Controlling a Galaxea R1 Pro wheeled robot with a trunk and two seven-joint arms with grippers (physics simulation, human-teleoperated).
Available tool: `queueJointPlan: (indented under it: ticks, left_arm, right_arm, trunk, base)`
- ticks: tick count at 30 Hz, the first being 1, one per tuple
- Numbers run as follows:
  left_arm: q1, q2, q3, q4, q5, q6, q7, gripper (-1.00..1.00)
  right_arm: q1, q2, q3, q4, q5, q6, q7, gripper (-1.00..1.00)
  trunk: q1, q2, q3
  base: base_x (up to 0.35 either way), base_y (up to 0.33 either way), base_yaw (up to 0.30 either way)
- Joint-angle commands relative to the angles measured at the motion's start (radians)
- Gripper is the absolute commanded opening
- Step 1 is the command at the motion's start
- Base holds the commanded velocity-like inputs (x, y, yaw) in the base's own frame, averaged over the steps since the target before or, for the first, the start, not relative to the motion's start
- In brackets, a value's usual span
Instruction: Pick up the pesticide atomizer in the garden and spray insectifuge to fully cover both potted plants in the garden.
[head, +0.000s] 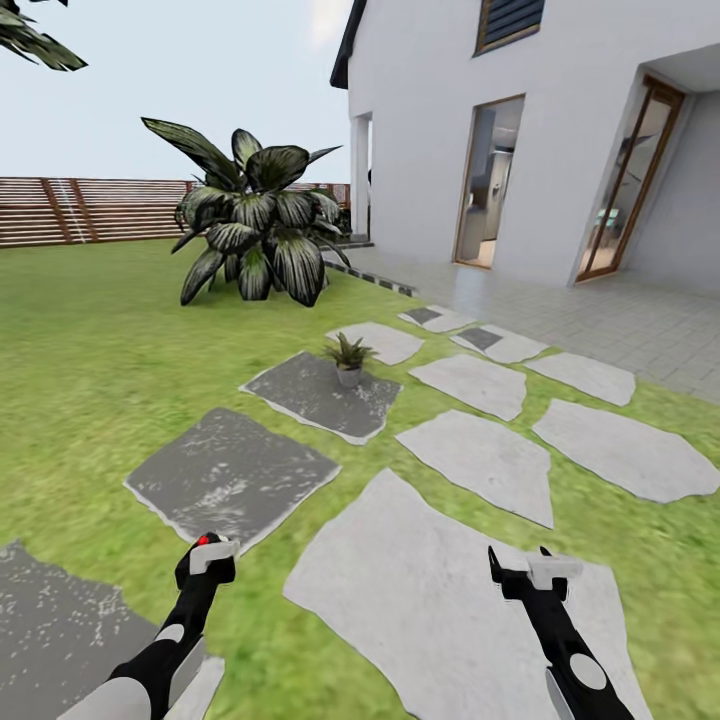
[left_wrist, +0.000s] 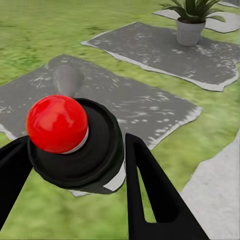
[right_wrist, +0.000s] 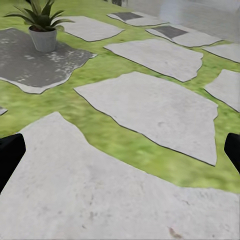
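Left claw (left_wrist: 80, 165) clamped on the pesticide atomizer (left_wrist: 75, 145), a rigid, seemingly light bottle best held about its body. Right claw (head: 528, 572) stood apart, empty. Potted plant (head: 348, 360) sat ahead on a dark paving slab (head: 320, 400).

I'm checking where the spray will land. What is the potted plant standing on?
The potted plant stands in a pale pot on a dark grey stepping stone set in the grass. The patch of stone right under the pot is covered.
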Motion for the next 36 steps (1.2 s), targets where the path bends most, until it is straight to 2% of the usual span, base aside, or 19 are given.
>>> queueJointPlan:
  ticks: [1,36]
  left_arm:
    - [-0.001,0.000,0.001,0.001,-0.004,-0.003,0.004,-1.00]
    - [-0.001,0.000,0.001,-0.001,-0.005,-0.003,0.004,-1.00]
  right_arm:
    - [0.000,0.000,0.000,0.000,0.001,-0.003,0.000,1.00]
    - [0.000,0.000,0.000,0.000,0.001,-0.003,0.000,1.00]
  trunk:
    - [0.000,0.000,-0.001]
    - [0.000,0.000,-0.001]
  base:
    - [0.338,0.000,0.000]
    - [0.338,0.010,0.000]
